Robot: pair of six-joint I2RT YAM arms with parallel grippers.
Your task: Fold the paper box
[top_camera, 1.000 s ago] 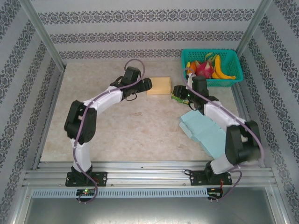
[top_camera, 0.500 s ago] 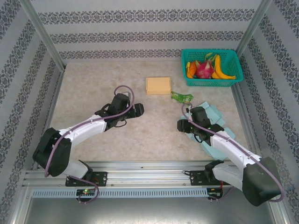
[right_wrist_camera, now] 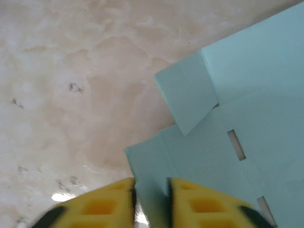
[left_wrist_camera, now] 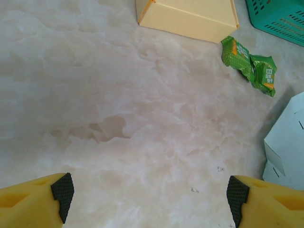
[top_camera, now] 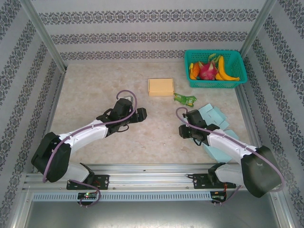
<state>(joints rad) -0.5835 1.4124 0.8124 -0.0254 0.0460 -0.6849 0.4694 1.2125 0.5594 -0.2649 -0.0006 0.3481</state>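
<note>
Both arms drawn back from far side. right gripper (right_wrist_camera: 151, 205) jaws narrow, pinching edge of flat pale-blue paper box (right_wrist_camera: 237, 142) between them, ready to lift flap. left gripper (left_wrist_camera: 149, 199) jaws wide, nothing between, waiting.

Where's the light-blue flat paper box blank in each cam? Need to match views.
Top external: light-blue flat paper box blank, right side, partly under the right arm.
Left wrist: the blank at the right edge, lower half.
Right wrist: right half, edge between the right gripper fingers.
Shared landmark: green snack packet, just beyond the blank in top and left wrist.
</note>
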